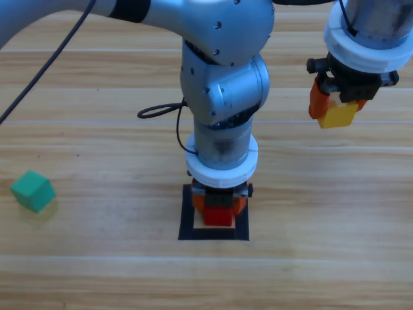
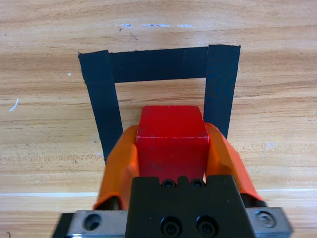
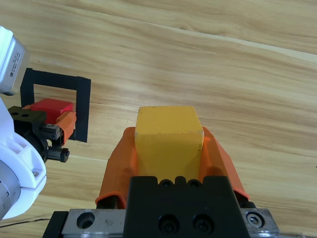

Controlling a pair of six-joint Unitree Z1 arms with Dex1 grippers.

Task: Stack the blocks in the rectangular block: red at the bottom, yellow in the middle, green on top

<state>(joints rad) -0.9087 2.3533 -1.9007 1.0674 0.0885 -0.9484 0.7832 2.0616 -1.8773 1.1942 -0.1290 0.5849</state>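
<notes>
The left gripper (image 1: 219,205) clamps the small matte red cube (image 2: 172,140) low inside the black-tape square outline (image 1: 186,218) as the stack's base, while the right gripper (image 1: 337,103) — at two o'clock — grips the small yellow cube (image 3: 168,136) aloft, apparently waiting its turn, and the teal-green cube (image 1: 32,190) sits at nine o'clock on the wooden table (image 1: 322,226).

Tape square (image 1: 187,226) top edge hidden under left arm (high view).

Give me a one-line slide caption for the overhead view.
Left pincer holds red cube inside tape square; right pincer holds yellow cube aloft; green cube waits.
</notes>
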